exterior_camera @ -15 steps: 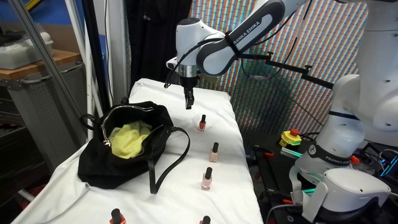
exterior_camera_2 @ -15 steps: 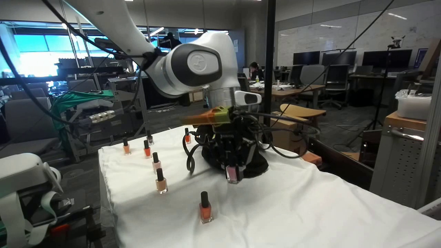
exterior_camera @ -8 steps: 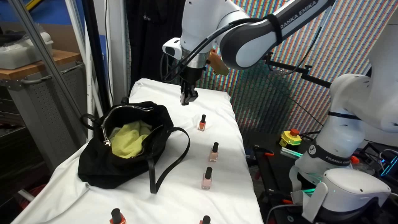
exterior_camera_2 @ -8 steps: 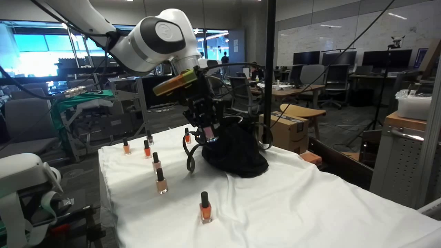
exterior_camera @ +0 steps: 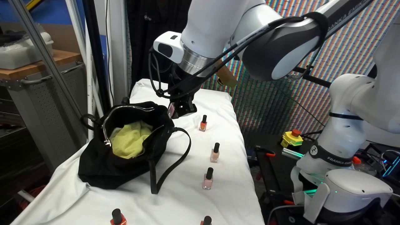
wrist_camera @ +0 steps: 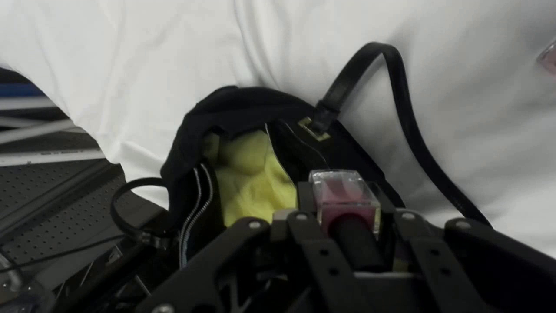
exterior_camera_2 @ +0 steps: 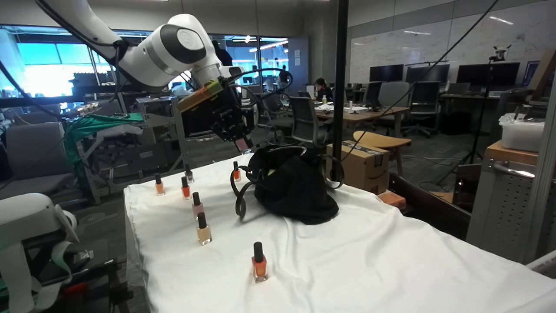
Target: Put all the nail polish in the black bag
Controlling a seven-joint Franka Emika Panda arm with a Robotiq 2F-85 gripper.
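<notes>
A pink nail polish bottle (wrist_camera: 347,195) sits between my gripper's fingers, its black cap pointing back toward the wrist; the gripper (wrist_camera: 343,206) is shut on it. In the wrist view this bottle overlaps the rim of the black bag (wrist_camera: 256,102), beside the opening with its yellow lining (wrist_camera: 256,178). In an exterior view the tilted gripper (exterior_camera: 179,111) hangs near the bag's edge. Several other nail polish bottles stand upright on the cloth, among them a red one (exterior_camera: 203,125), a peach one (exterior_camera: 214,156), a pink one (exterior_camera: 207,182) and an orange one (exterior_camera_2: 259,266).
The bag's looped strap (exterior_camera: 175,168) lies out over the white cloth (exterior_camera: 175,206) toward the bottles. A black post (exterior_camera_2: 341,87) rises behind the table, near a cardboard box (exterior_camera_2: 367,165). A white headset (exterior_camera: 356,193) rests by the robot's base.
My gripper has swung up and across to the bag's opening side and tilted, the pink bottle still in its grip. The bag and standing bottles have stayed in place.
</notes>
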